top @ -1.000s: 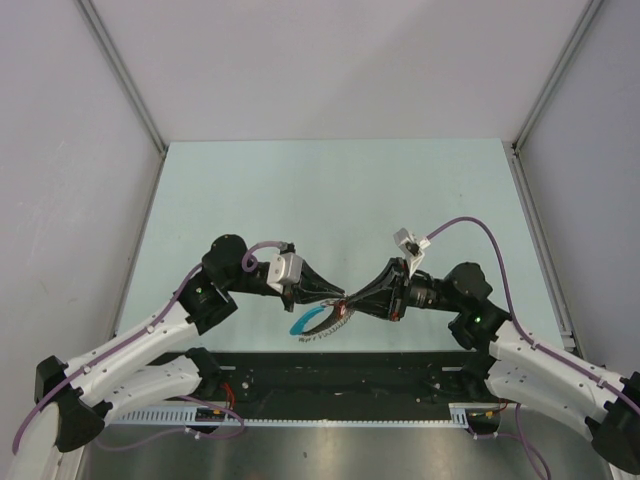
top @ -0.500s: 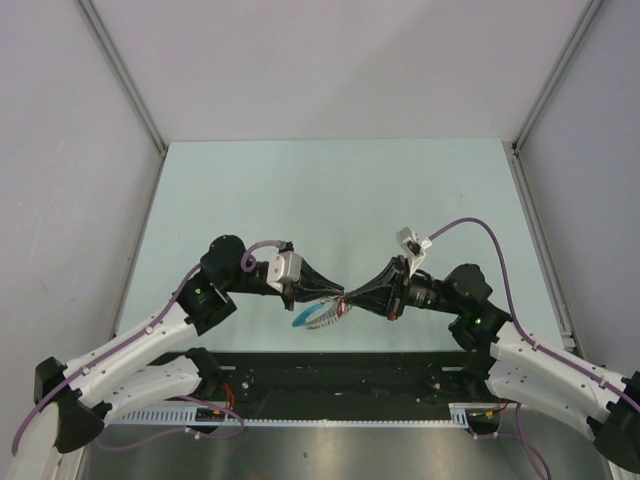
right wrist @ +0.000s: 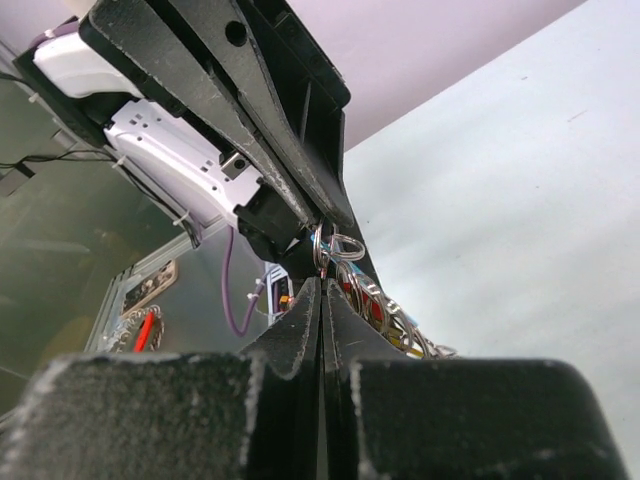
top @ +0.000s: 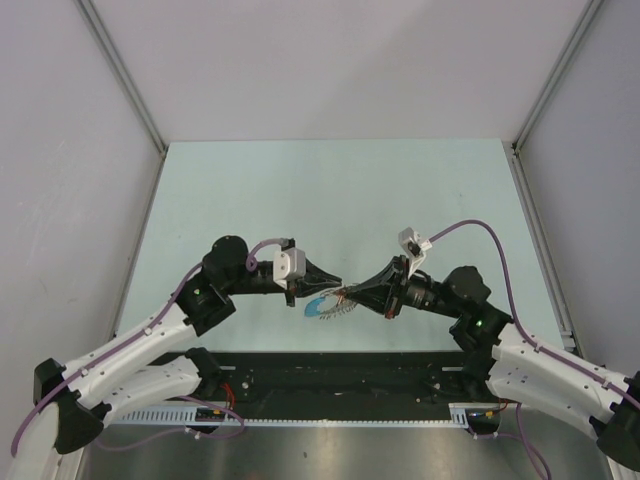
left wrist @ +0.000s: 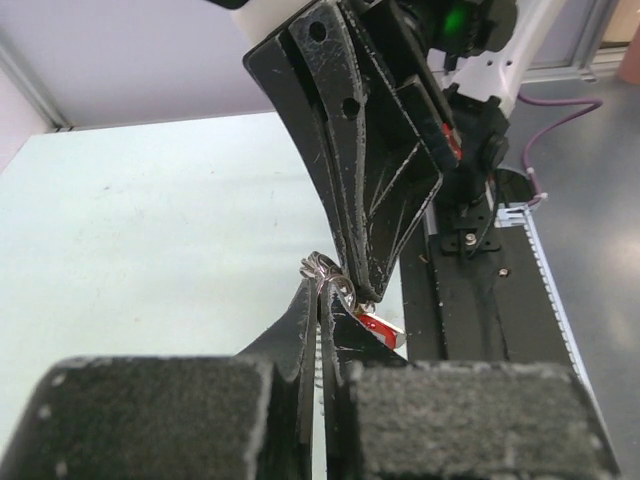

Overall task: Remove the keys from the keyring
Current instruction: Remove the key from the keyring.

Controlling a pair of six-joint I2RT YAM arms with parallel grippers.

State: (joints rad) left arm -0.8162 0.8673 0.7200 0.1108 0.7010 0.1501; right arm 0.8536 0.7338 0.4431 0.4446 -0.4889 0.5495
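Observation:
The keyring (top: 322, 307) hangs between the two gripper tips as a floppy run of silvery links with a blue arc. In the left wrist view its small rings (left wrist: 327, 270) sit pinched at the tip of my left gripper (left wrist: 322, 292), which is shut on them. A red-headed key (left wrist: 381, 327) dangles just to the right of those fingers. My right gripper (right wrist: 322, 284) is shut too, with a ring of the keyring (right wrist: 335, 246) at its tip and more links (right wrist: 392, 315) trailing down to the right. Seen from above, my left gripper (top: 336, 285) and right gripper (top: 350, 292) meet tip to tip.
The pale green table (top: 330, 190) runs back to grey walls with metal corner rails. A black strip (top: 340, 370) and a perforated rail lie at the near edge between the arm bases. A purple cable (top: 470, 228) loops over the right wrist.
The right gripper has closed at the keyring. Both tips have kept about the same height and the keyring's blue arc has been drawn to the right.

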